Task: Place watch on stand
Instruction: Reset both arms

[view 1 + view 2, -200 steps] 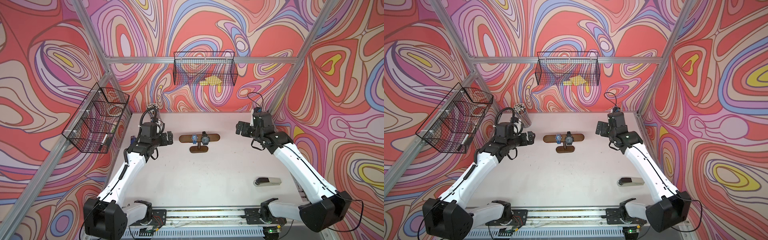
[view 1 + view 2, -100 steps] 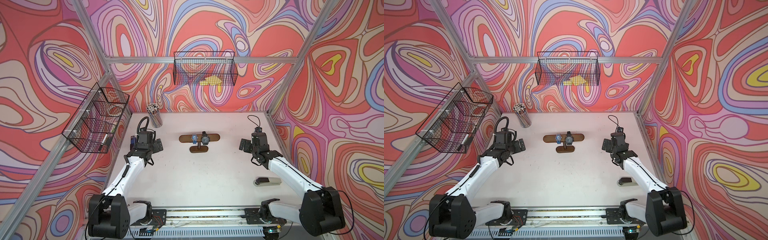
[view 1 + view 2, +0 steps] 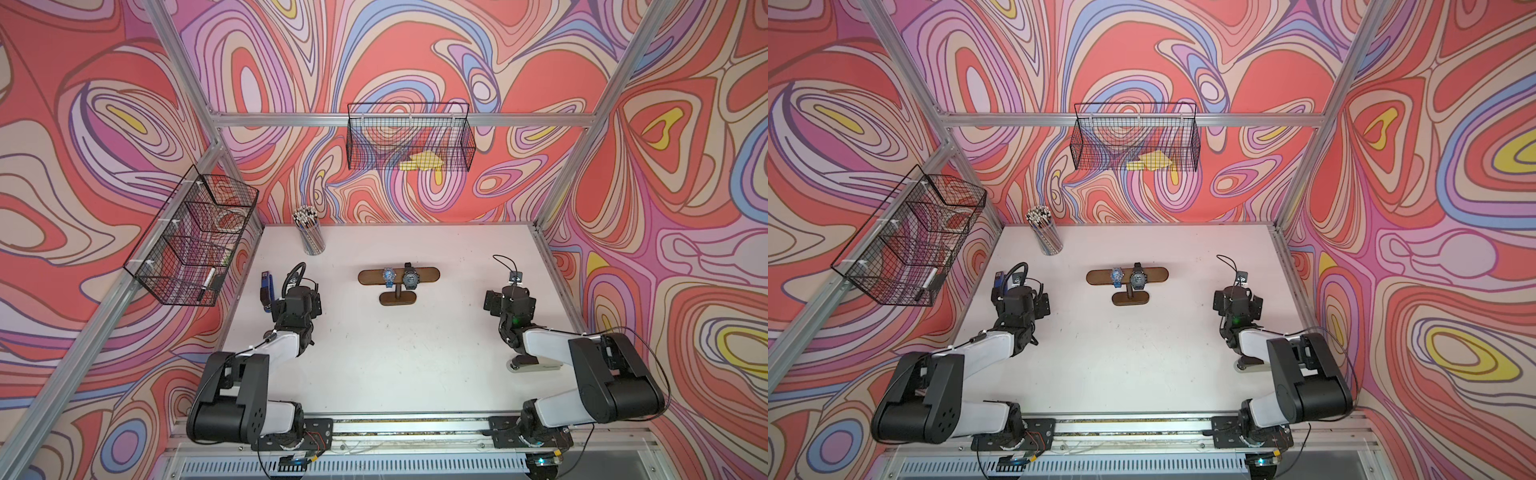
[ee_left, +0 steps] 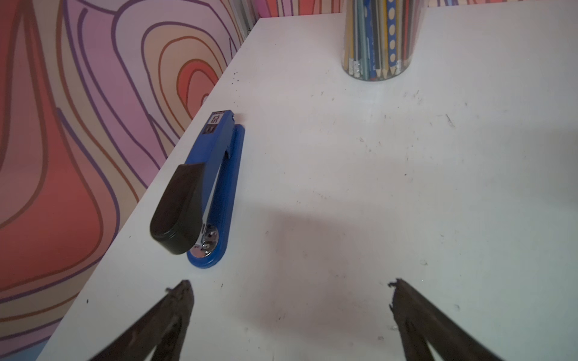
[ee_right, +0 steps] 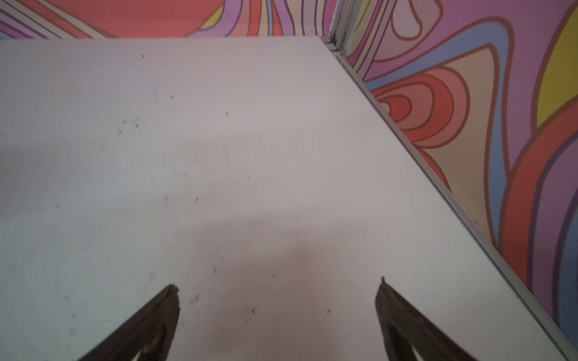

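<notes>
Far left, at nine o'clock on the table [image 3: 395,365], a blue stapler [image 4: 203,187] lies along the edge, half hidden behind the left arm in the top right view. The left gripper [image 4: 290,284] hangs just beside it, jaws spread wide and holding nothing. Only the fingertips show in the wrist view; the rest is cut off.

Up at eleven o'clock there's a pencil cup [image 3: 310,239], its top cropped in the wrist view.

Centre now, towards twelve: the stand [image 3: 428,275] is upright, with a blue watch [image 3: 389,275] and a black watch [image 3: 411,279] wrapped side by side on its top bar. Its post is in sight.

At three o'clock the right gripper [image 5: 278,281] is spread wide too, over bare table. Under that arm lies a grey stapler [image 3: 536,366], partly covered.
</notes>
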Motion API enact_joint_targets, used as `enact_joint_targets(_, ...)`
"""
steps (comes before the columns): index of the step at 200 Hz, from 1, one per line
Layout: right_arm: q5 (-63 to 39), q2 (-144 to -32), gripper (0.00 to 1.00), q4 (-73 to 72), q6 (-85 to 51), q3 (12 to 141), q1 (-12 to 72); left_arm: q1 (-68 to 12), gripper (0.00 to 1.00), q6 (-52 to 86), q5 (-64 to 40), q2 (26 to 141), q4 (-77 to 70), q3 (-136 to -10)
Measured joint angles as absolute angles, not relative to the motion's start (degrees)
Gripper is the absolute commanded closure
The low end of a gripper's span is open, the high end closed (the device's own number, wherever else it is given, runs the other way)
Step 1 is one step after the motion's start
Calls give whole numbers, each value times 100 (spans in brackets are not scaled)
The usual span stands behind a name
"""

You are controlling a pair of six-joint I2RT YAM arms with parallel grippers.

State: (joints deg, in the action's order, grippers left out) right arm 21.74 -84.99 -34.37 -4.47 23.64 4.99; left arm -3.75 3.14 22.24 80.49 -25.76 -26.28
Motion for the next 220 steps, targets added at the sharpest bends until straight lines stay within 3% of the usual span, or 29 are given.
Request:
enact_joint_targets(47, 1072, -9585, 2, -5638, -353, 2237, 25, -375, 1, -82, 1778, 7955, -3170, -2477)
enact_joint_targets(85, 397, -9765, 2, -5581, -237, 2440, -10, -390, 1, -97, 1059, 7822, -3872, -2014)
enact_joint_targets(125, 128, -9762, 2, -5529, -169, 2692, -10, -414, 1, -154, 718, 8630, -5063, -1811)
enact_joint_targets(220, 56, -9762, 1, -5459, -110, 2692, -25, -408, 1, -150, 626, 8816, -5168, -1940)
